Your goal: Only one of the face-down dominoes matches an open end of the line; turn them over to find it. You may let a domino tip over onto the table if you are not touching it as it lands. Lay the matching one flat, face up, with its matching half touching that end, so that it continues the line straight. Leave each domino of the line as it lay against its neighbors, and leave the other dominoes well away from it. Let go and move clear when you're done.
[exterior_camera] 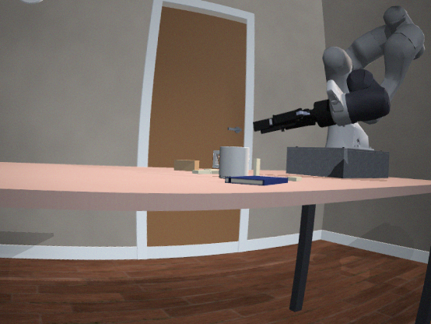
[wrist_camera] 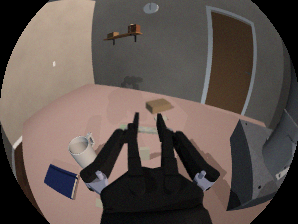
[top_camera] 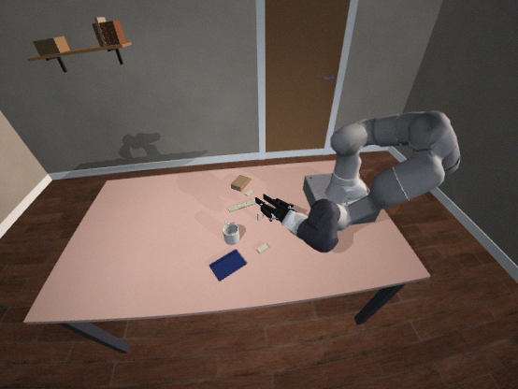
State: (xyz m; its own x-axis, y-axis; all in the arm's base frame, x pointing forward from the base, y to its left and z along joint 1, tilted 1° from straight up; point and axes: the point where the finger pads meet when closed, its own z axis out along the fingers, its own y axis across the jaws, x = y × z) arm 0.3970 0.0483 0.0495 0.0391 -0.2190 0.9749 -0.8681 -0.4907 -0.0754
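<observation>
The domino line (top_camera: pixel 238 207) (exterior_camera: pixel 204 171) (wrist_camera: pixel 148 130) lies flat and pale green, partly behind the fingers in the wrist view. One pale domino (top_camera: pixel 260 216) (exterior_camera: pixel 257 167) (wrist_camera: pixel 144 153) stands upright between the line and the mug side, touching nothing. Another domino (top_camera: pixel 250 193) lies flat between the line and the tan box. A third domino (top_camera: pixel 263 248) (exterior_camera: pixel 295 179) (wrist_camera: pixel 99 203) lies flat near the blue book. The pips are too small to read. My gripper (top_camera: pixel 260 198) (exterior_camera: pixel 257 128) (wrist_camera: pixel 147 118) is partly open and empty, high above the table, pointing almost level.
A white mug (top_camera: pixel 231 235) (exterior_camera: pixel 234 162) (wrist_camera: pixel 84 152) stands left of the upright domino. A blue book (top_camera: pixel 228 265) (exterior_camera: pixel 272 180) (wrist_camera: pixel 60 181) lies nearer the front edge. A tan box (top_camera: pixel 240 182) (exterior_camera: pixel 187 165) (wrist_camera: pixel 158 105) lies behind the line. The robot's base is at the right.
</observation>
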